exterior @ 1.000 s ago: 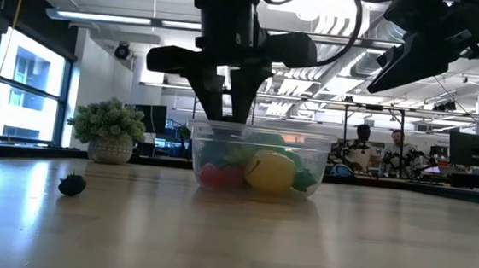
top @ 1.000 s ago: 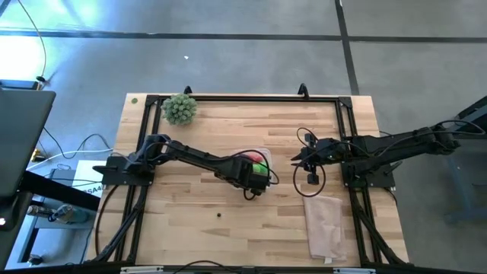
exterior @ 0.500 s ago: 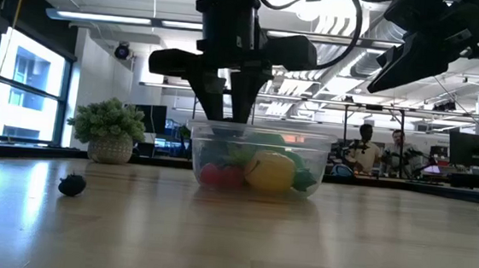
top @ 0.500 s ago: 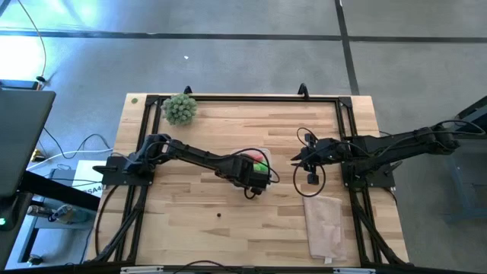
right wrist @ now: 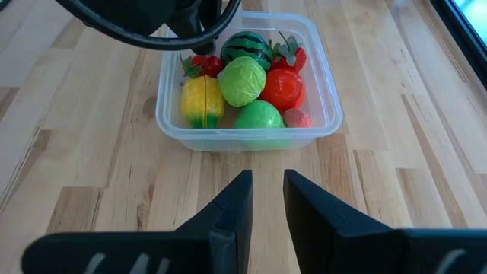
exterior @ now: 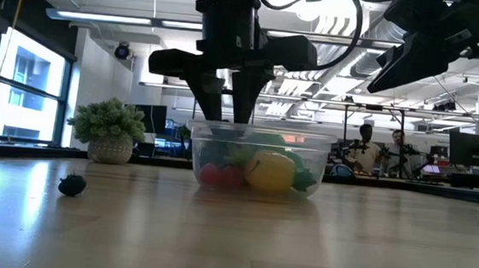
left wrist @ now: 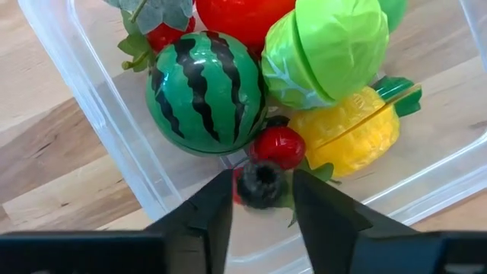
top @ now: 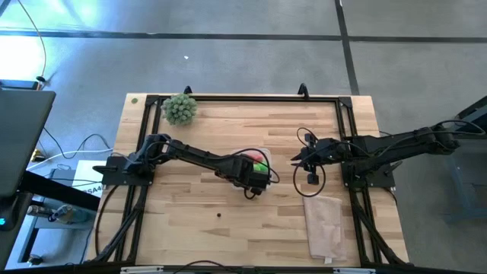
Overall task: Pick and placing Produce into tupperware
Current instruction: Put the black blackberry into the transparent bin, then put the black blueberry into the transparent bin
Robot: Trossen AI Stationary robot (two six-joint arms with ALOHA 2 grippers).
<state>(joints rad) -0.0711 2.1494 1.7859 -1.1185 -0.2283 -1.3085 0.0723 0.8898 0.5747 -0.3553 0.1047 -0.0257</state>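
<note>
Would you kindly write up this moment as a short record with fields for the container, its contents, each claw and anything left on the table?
container: tupperware, clear, on the wooden table
contents: striped watermelon, green cabbage, yellow corn, red tomato, small red berry
left claw: over the tupperware, fingers slightly apart around a dark berry
right claw: waiting beside the tupperware, nothing held
left out: one dark berry on the table
other: potted plant, beige cloth

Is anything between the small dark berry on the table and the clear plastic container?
Nothing visible: bare wooden table lies between the small dark berry and the clear plastic container. The left gripper hangs over it.
</note>
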